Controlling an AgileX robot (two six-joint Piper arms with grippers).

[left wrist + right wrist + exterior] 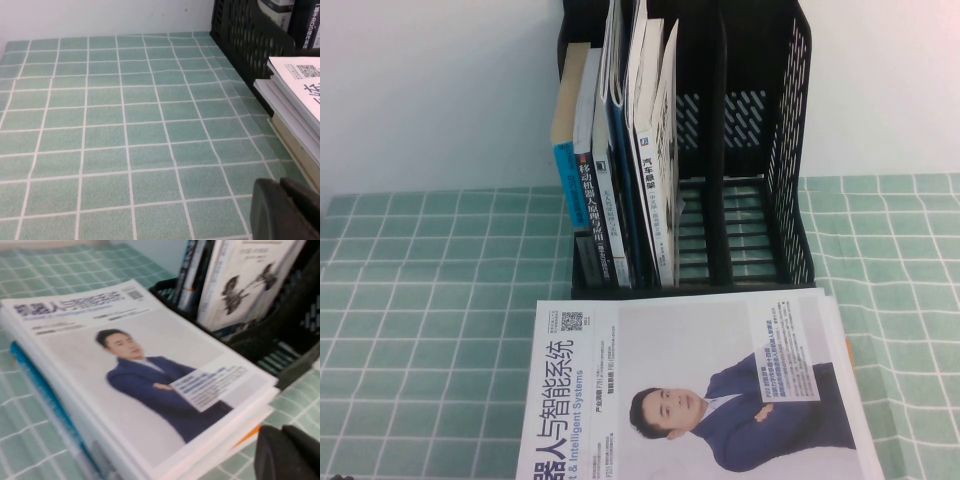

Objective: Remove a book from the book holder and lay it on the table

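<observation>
We see the magazine [710, 390] flat on the desk [430, 330], before the file rack [790, 150]. The right gripper [290, 452], beside the magazine, has closed, empty fingers; the left gripper [287, 207] hovers over the desk, fingers also closed and empty.

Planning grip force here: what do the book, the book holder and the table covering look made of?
Book: paper, smooth printed cover, probably slightly glossy.
Book holder: black moulded plastic, going by its perforated walls.
Table: green gridded cloth, matte and creased.

From up high we look down at the book holder [720, 150]. Both wrist cameras sit well above the table [125, 140], and all share the book [690, 390].
</observation>
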